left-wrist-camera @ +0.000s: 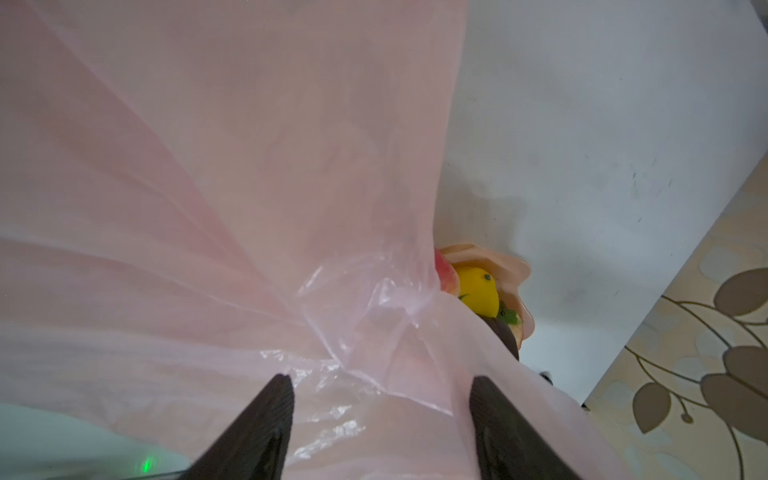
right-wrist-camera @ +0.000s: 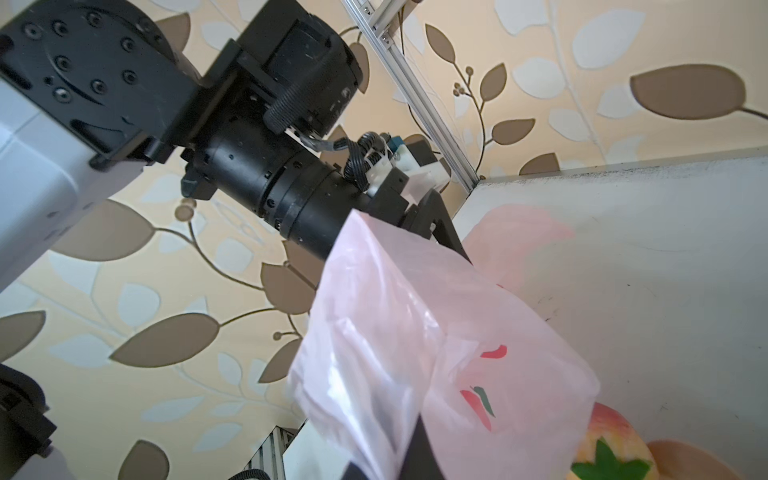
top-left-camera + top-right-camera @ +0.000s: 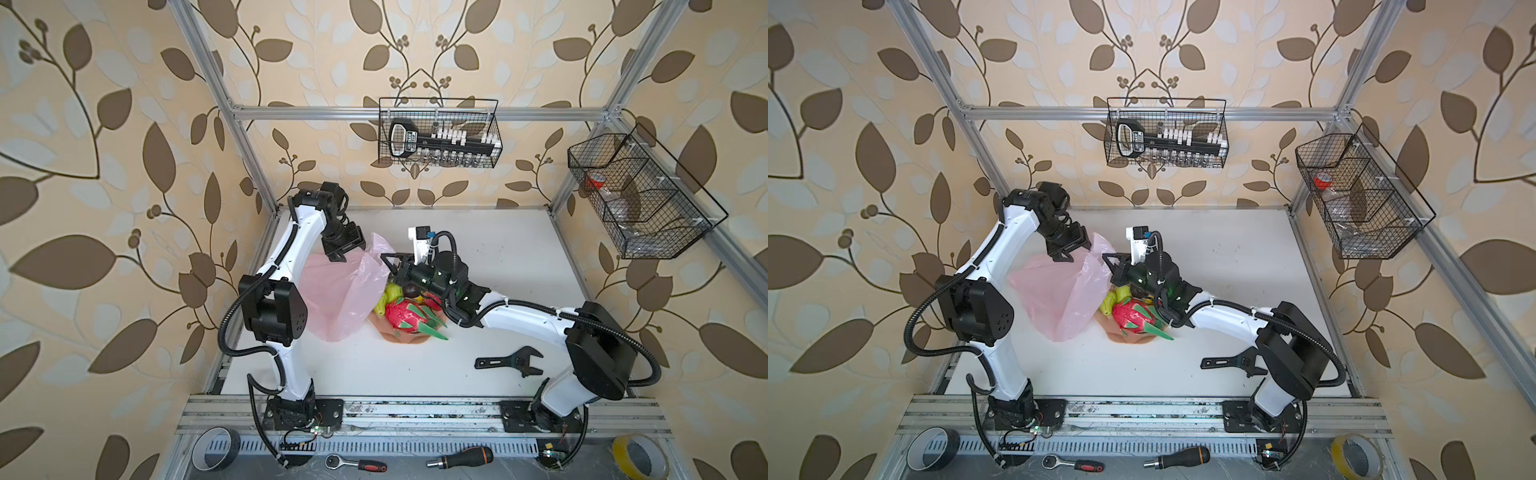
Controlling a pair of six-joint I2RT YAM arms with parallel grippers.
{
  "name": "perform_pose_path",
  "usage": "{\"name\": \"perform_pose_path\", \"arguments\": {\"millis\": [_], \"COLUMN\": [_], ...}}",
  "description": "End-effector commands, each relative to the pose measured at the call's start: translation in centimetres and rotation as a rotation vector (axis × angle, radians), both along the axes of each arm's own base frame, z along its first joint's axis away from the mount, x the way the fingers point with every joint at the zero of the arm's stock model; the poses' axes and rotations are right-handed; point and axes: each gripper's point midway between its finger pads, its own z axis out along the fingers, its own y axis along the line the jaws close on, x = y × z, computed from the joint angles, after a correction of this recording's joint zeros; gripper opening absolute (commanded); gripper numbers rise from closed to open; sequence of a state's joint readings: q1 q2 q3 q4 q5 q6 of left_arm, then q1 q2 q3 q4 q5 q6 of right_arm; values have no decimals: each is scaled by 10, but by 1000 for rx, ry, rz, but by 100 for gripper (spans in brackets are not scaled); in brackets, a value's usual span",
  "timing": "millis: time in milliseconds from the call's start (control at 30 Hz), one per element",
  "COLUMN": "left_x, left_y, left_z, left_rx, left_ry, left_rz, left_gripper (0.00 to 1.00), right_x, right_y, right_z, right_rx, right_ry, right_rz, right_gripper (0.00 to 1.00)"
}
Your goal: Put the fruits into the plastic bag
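Pink plastic bag (image 1: 208, 187) film fills most of the left wrist view, close against the lens. It runs between the two fingers (image 1: 274, 415) of the left gripper (image 1: 380, 380), which stand apart with a clear gap and do not pinch the film.

In both top views the bag stands on the white table (image 3: 498, 257), its upper edge drawn up to a peak between the two grippers. The right gripper (image 3: 386, 261) is clamped tight on that edge, and in the right wrist view the film drapes over its fingers.

The fruits (image 3: 405, 307) lie heaped in a peach-pink bowl (image 3: 409, 340) just beside the bag, on its right and touching it. The dragon fruit (image 3: 401, 316) is at the front, with green pears (image 3: 384, 297), a dark ball (image 3: 411, 289) and a yellow fruit (image 1: 480, 291) behind it.
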State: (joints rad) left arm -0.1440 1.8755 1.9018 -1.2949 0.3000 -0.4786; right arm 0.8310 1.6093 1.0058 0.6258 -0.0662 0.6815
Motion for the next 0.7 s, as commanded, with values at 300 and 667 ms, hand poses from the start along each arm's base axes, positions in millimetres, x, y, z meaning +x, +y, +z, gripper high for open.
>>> {"name": "perform_pose_path", "arguments": {"millis": [300,667], "left_x": [8,-7], "left_y": [31,40], "left_z": [54,100], "left_rx": [136,204], "left_ry": [-208,-431], "left_rz": [-132,-237], "left_gripper": [0,0], "right_x": [-15,-43], "right_y": [-19,-3], "right_z": [9,-16], "right_rx": [203,269], "right_ry": [128,390], "right_rz": [-40,51], "right_gripper": [3,57]}}
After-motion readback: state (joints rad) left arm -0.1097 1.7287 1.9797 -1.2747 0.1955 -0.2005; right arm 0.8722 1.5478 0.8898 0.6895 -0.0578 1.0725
